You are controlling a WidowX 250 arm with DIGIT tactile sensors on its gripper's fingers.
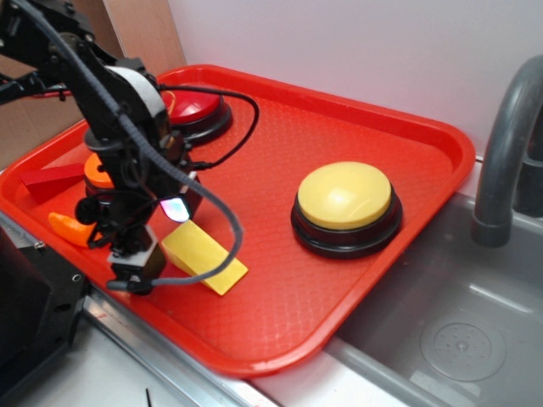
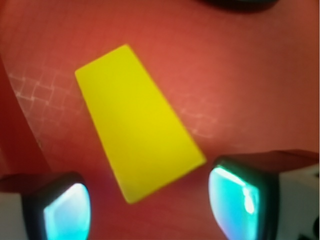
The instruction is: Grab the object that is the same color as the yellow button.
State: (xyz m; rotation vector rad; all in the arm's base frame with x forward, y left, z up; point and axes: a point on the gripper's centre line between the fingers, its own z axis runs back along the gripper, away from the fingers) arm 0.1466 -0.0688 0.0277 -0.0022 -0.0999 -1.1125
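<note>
The bright yellow wedge block (image 1: 204,257) lies on the red tray (image 1: 280,322) near its front left. In the wrist view the wedge (image 2: 137,122) lies just ahead of my gripper (image 2: 150,210), its near corner between the two glowing cyan pads (image 2: 232,200). The jaws stand wide open and hold nothing. In the exterior view my gripper (image 1: 140,267) hangs low at the wedge's left end. The pale-yellow dome button (image 1: 345,197) on its black base sits to the right on the tray.
A red dome button (image 1: 197,108) sits at the tray's back left. An orange dome button (image 1: 97,172), a dark red wedge (image 1: 47,181) and a small orange curved piece (image 1: 68,227) lie left of the arm. A grey faucet (image 1: 505,144) and sink (image 1: 458,339) are to the right.
</note>
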